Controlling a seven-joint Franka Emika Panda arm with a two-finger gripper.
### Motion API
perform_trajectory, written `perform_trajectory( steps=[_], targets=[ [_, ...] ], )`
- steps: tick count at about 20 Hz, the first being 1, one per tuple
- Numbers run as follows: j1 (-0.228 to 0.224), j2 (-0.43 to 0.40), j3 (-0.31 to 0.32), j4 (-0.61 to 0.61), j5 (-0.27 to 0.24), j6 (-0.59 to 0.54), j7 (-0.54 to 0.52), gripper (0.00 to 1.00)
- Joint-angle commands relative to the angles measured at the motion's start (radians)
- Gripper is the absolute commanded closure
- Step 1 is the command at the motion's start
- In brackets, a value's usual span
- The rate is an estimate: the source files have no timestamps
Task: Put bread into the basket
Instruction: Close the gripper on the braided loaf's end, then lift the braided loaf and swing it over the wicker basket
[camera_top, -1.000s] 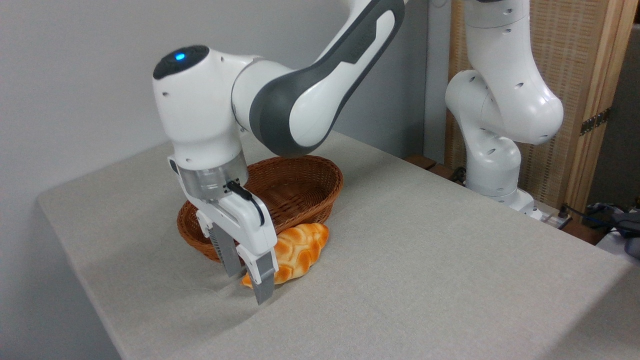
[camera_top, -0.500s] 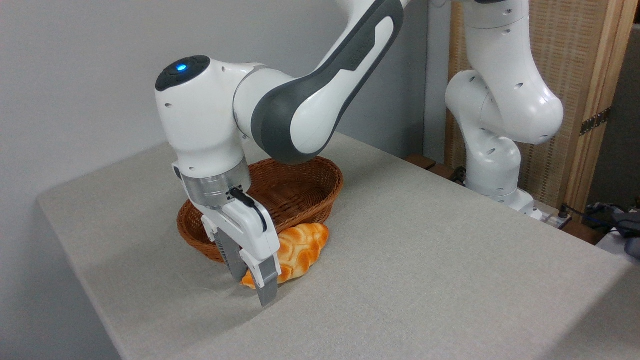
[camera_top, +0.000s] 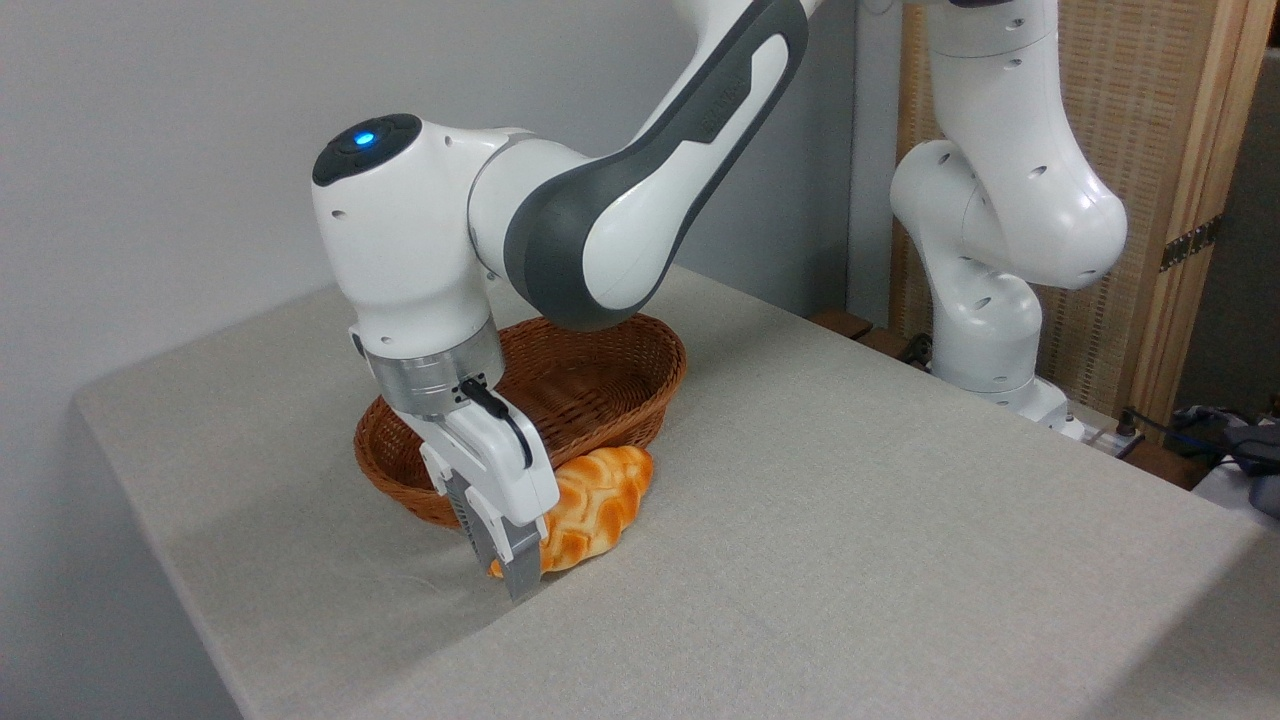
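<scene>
Bread (camera_top: 592, 505), a glossy golden-orange braided loaf with pale grooves, was seen lying on the grey cloth-covered table (camera_top: 850, 520), outside the basket (camera_top: 600, 375) and just in front of its near wall; whether loaf and wicker touched could not be told. The basket, an oval of reddish-brown woven wicker with a thick rim, was placed towards the back left of the table, and its visible interior held nothing, though part of it was hidden by the arm. No second piece of bread could be made out.

The gripper (camera_top: 510, 560) was lowered at the loaf's left end, tilted slightly so that the fingertips pointed down and a little to the right. Its grey fingers (camera_top: 522, 570) were drawn close about that end of the loaf, with the nearer finger pressed against the loaf's front side and its tip reaching almost to the cloth. The farther finger was largely visible to the left of the nearer one. The loaf's left tip was pinched between them, as far as could be judged. A blue light was lit on top of the white wrist housing (camera_top: 400, 240).

A wooden-framed woven screen (camera_top: 1160, 150) was seen behind the arm's base (camera_top: 1000, 300) at the right.
</scene>
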Motion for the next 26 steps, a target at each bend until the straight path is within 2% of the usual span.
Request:
perform_trajectory(
  steps=[1,14,20,24,26],
  targets=[
    [0.002,-0.009,0.003,-0.008,-0.008,-0.008,0.023,1.00],
    [0.002,-0.014,0.004,-0.006,-0.008,-0.008,0.034,1.00],
    [0.005,-0.043,0.023,0.006,-0.014,-0.008,0.039,1.00],
    [0.007,-0.074,0.063,0.028,-0.065,-0.009,0.059,1.00],
    [0.005,-0.077,0.069,0.037,-0.073,-0.009,0.063,1.00]
  ],
)
